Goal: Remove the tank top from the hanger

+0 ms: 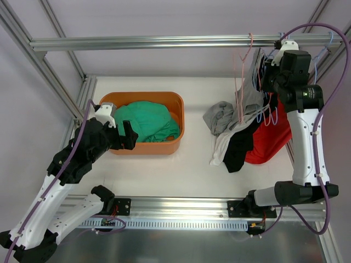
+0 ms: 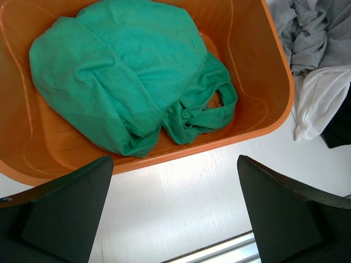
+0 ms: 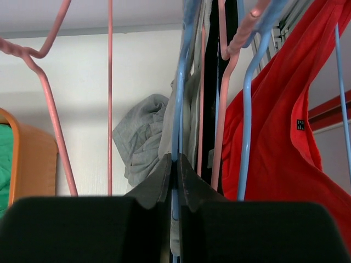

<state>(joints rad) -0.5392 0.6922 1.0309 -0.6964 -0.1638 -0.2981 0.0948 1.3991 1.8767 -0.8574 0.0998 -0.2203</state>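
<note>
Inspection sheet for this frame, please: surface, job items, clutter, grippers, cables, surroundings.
Surface: white table, garments trailing onto it at right.
Job's things: grey garment, white garment, black garment and red garment hanging with pink hanger and blue hanger.
Clutter: orange basket holding green garment.
Grippers: left gripper open above basket; right gripper shut on blue hanger.
Cables: purple cables along both arms.
Surroundings: aluminium frame; nothing else seen.

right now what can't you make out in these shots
- Right wrist view: which garment is on the blue hanger the right gripper is shut on; the hanging clothes overlap, and the hanger's upper end is cut off by the top edge.
- Top view: the right gripper's fingertips, hidden by its own wrist.
- Left wrist view: the bin floor, under the green garment.
</note>
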